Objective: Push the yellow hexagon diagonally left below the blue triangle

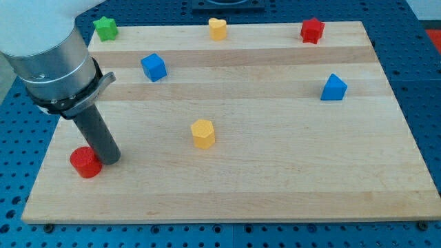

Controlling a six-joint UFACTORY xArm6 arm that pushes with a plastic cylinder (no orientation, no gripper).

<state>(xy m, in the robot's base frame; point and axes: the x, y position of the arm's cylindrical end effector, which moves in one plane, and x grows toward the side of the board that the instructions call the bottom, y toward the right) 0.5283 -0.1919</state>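
The yellow hexagon [203, 133] sits near the middle of the wooden board [275, 186]. The blue triangle [333, 87] lies toward the view's right, up and right of the hexagon. My tip [109, 160] rests on the board at the view's lower left, touching or nearly touching the right side of a red cylinder [85, 162]. The tip is well to the left of the yellow hexagon and a little lower.
A blue cube [154, 67] lies at the upper left. Along the top edge stand a green star-shaped block [105, 27], a yellow heart-shaped block [218, 28] and a red star-shaped block [312, 29]. The arm's grey housing [52, 58] overhangs the left side.
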